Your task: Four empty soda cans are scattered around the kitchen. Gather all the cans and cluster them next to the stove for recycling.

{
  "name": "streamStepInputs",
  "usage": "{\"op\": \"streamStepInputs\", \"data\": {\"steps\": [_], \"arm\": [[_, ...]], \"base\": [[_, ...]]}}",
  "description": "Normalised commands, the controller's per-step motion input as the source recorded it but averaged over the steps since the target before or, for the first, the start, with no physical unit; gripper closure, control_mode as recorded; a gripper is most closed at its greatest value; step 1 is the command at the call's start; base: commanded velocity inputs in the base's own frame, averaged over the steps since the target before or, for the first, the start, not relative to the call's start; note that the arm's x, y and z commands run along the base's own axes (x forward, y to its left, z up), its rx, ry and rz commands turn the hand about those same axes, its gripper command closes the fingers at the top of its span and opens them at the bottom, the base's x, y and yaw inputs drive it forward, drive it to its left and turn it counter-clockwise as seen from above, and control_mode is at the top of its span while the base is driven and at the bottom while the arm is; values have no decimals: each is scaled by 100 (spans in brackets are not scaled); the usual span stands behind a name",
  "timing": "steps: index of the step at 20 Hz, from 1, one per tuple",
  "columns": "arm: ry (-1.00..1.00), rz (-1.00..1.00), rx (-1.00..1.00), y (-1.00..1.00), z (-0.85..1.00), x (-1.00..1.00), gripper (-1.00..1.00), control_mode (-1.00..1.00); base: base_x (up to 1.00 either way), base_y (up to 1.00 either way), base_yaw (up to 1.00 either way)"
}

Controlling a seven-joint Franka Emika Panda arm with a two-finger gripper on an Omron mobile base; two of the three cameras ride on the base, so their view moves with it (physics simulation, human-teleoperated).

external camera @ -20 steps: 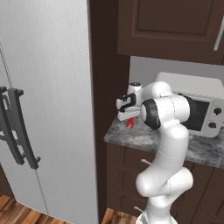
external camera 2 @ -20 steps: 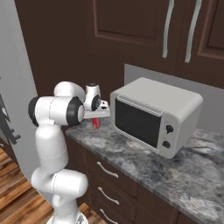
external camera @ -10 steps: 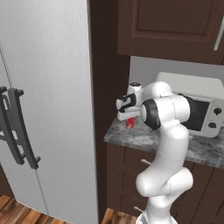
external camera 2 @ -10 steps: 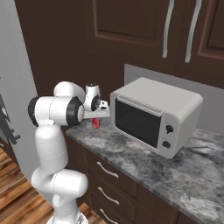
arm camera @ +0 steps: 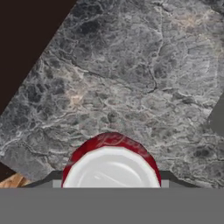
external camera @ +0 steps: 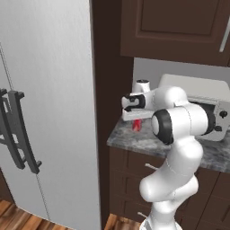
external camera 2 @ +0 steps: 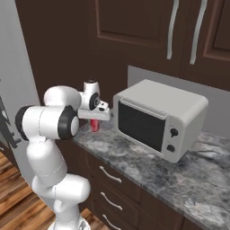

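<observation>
My gripper (external camera: 136,122) has just closed: a second ago its jaws stood wide around the can (external camera: 137,125), and now they are clamped on it. In the hand view the can (arm camera: 110,159) sits at the bottom centre, silvery top facing me, red wall curving behind it, with the counter (arm camera: 131,78) spreading above. In the left base view the can is a red sliver just right of centre, under my hand, at the near left end of the counter (external camera: 134,139) and left of the microwave (external camera: 204,110). In the right base view it shows left of centre, below my hand (external camera 2: 94,117), well left of the microwave (external camera 2: 161,119).

The can looks to be just off the stone, already lifted a little. I judge the grasp done, so this can is mine to carry. The stove is nowhere around here, so the next step calls for lifting further up and driving off to find it. Being empty, the can is light and may dent.
</observation>
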Motion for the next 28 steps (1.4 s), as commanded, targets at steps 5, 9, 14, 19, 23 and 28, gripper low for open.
{"op": "streamStepInputs", "data": {"steps": [5,9,14,19,23,28], "arm": [[-9,-15,1,1,16,-87,100,-100],[-22,-10,0,5,34,-83,100,-100],[-13,-7,0,0,22,-93,100,-100],[-5,-2,-1,-1,38,-56,100,-100],[0,-1,0,0,0,-5,100,-100],[0,0,0,0,0,0,100,100]], "base": [[0,0,0],[0,0,0],[0,0,0],[0,0,0],[0,0,0],[-56,18,-2]]}}
